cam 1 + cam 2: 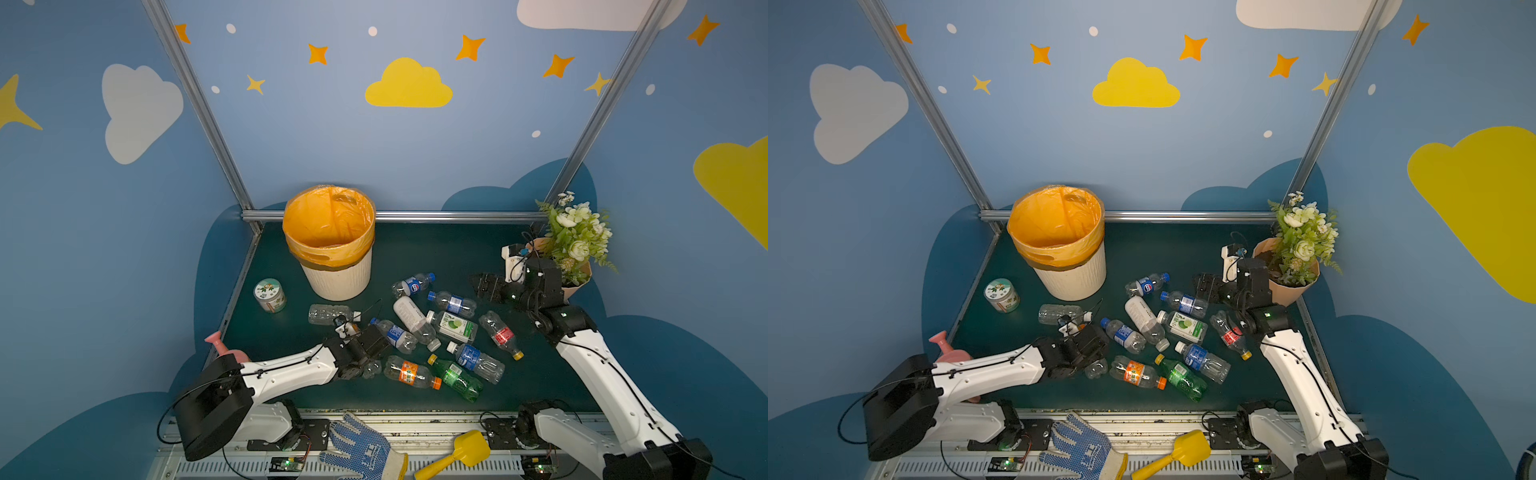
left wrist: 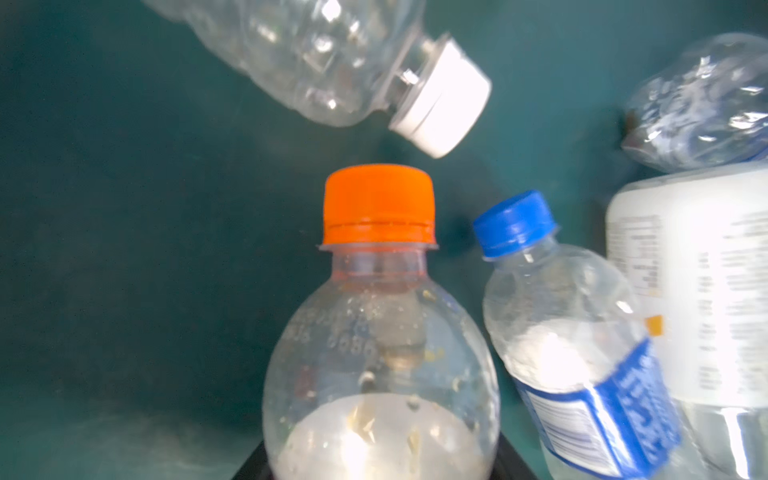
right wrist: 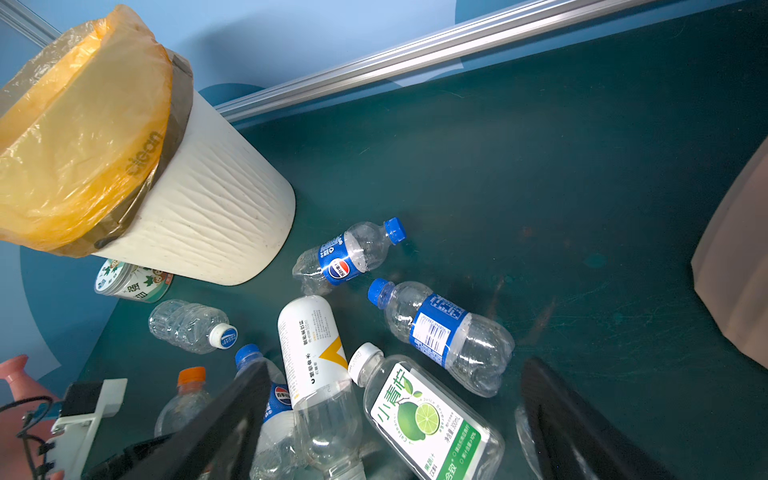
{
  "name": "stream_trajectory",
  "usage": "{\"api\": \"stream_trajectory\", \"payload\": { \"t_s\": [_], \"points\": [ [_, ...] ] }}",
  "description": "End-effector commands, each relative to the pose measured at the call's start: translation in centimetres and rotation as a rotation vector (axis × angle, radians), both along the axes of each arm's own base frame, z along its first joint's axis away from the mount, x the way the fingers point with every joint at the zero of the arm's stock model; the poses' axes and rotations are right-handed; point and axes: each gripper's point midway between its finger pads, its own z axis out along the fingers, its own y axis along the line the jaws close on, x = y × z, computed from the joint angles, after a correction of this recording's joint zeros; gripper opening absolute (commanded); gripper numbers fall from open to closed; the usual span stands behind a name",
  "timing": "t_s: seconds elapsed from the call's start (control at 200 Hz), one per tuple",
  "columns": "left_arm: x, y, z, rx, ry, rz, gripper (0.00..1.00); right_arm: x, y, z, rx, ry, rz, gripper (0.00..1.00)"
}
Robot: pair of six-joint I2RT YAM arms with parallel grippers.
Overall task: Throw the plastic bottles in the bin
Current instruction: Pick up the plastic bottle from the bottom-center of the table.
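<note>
The bin [image 1: 337,283], cream-white with an orange liner, stands at the back left of the table. Several plastic bottles lie in a heap right of it, among them a lime-label bottle [image 3: 428,419] and a green bottle [image 1: 457,378]. My left gripper [image 1: 365,347] is low at the heap's left edge. Its jaws press both sides of a clear orange-capped bottle [image 2: 380,324]. That bottle's cap points at a white-capped clear bottle [image 2: 316,58]. My right gripper [image 3: 395,363] hangs open over the heap's right side, above the lime-label bottle and a white-label bottle [image 3: 311,340], holding nothing.
A short jar with a green-white lid [image 1: 270,295] sits left of the bin. A peach flower pot with flowers [image 1: 575,249] stands at the back right, close behind the right arm. A pink can [image 1: 224,347], a blue glove [image 1: 361,449] and a yellow scoop [image 1: 457,455] lie along the front.
</note>
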Motion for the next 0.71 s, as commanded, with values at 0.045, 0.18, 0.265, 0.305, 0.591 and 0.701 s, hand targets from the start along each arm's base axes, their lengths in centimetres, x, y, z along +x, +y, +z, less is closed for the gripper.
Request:
{"api": "stream_trajectory", "payload": {
  "t_s": [0.045, 0.18, 0.265, 0.305, 0.591, 0.701],
  "points": [
    [0.8, -0.1, 4.4, 0.069, -0.104, -0.052, 0.59, -0.2, 0.0, -0.2, 0.006, 0.009, 0.004, 0.92],
    [1.3, -0.3, 9.0, 0.100, -0.245, -0.079, 0.59, -0.1, 0.0, -0.1, 0.008, 0.007, 0.003, 0.92],
    [1.6, -0.3, 12.1, 0.102, -0.346, -0.096, 0.58, 0.0, 0.1, 0.0, 0.008, 0.000, 0.005, 0.92],
    [1.6, -0.4, 13.8, 0.106, -0.401, -0.109, 0.57, 0.0, 0.0, 0.1, 0.007, -0.001, 0.004, 0.92],
    [1.1, -1.2, 31.3, 0.335, -0.935, -0.266, 0.51, 0.1, 0.0, -0.3, 0.014, 0.008, 0.000, 0.92],
    [0.9, -1.6, 38.3, 0.394, -1.135, -0.297, 0.52, 0.1, 0.1, -0.4, 0.017, 0.013, 0.003, 0.92]
  ]
}}
